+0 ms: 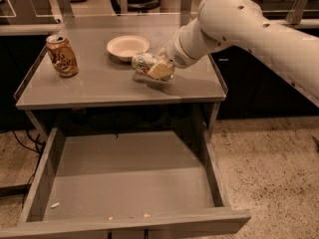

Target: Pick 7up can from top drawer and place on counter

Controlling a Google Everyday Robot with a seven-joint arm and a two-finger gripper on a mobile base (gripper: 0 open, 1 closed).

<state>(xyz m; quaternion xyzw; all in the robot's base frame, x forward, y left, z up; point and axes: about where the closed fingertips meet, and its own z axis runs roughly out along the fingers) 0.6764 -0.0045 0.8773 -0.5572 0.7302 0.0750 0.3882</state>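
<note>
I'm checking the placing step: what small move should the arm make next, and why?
Probably lower a little and then let go. The gripper holds the 7up can on its side, seemingly just above the counter, close beside the bowl. The top drawer has only crumbs left.

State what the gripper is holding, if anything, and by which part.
The gripper holds the 7up can, lying sideways above the counter, clamped across its body toward one end.
</note>
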